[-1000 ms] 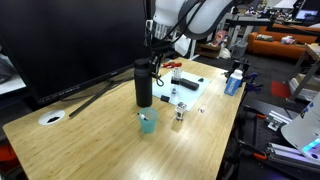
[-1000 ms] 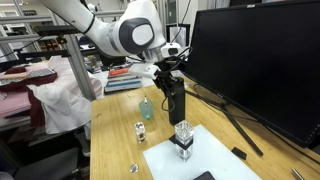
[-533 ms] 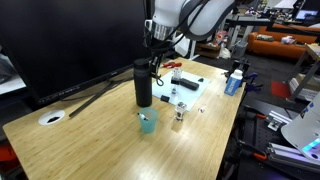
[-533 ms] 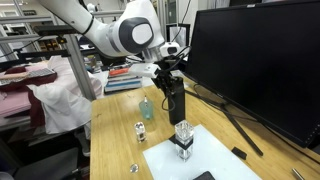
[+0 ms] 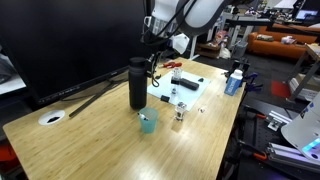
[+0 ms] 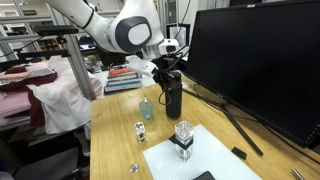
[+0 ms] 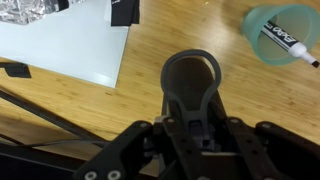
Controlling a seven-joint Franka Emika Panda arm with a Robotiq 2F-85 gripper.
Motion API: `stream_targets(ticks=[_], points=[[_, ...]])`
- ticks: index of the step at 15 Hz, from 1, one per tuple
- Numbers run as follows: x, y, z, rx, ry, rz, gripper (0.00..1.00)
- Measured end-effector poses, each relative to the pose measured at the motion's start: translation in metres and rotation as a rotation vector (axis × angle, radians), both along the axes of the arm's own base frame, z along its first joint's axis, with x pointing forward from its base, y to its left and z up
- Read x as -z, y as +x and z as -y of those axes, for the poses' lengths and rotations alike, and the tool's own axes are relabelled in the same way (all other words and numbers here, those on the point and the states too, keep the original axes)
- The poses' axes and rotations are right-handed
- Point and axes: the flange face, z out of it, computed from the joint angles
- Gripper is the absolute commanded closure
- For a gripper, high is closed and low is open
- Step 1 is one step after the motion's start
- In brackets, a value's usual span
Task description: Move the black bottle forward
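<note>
The black bottle (image 5: pixel 137 86) is a tall matte black flask on the wooden table (image 5: pixel 90 140), in front of the monitor. It also shows in an exterior view (image 6: pixel 172 98). My gripper (image 5: pixel 150 55) comes down from above and is shut on the bottle's top; it shows there too (image 6: pixel 168 72). In the wrist view the bottle (image 7: pixel 192 78) sits between my fingers (image 7: pixel 195 128), seen from above. Whether its base touches the table I cannot tell.
A small teal cup (image 5: pixel 148 122) holding a marker stands next to the bottle, also in the wrist view (image 7: pixel 280 35). A small glass jar (image 5: pixel 178 118), a white mat (image 5: pixel 187 92) with small items, and a large monitor (image 5: pixel 70 40) with a stand leg are close by.
The bottle, held in my gripper, has shifted a little to the left in one exterior view and slightly farther from the cup. The cup and jar have not moved.
</note>
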Motion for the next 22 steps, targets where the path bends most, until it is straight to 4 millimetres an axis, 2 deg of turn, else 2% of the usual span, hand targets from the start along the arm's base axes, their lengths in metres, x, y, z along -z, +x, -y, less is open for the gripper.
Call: stream_targets(ticks=[4,8,11,15,18,22], points=[[-0.021,-0.010,-0.001,-0.009,0.011,0.025,0.92],[-0.063,-0.030,0.000,-0.038,0.000,0.086,0.92],[-0.089,-0.055,0.002,-0.054,-0.034,0.086,0.92],[-0.110,-0.099,-0.004,-0.096,-0.060,0.069,0.92],[-0.115,-0.135,-0.023,-0.195,-0.034,0.067,0.92],[-0.093,-0.179,-0.041,-0.316,-0.026,0.009,0.92]])
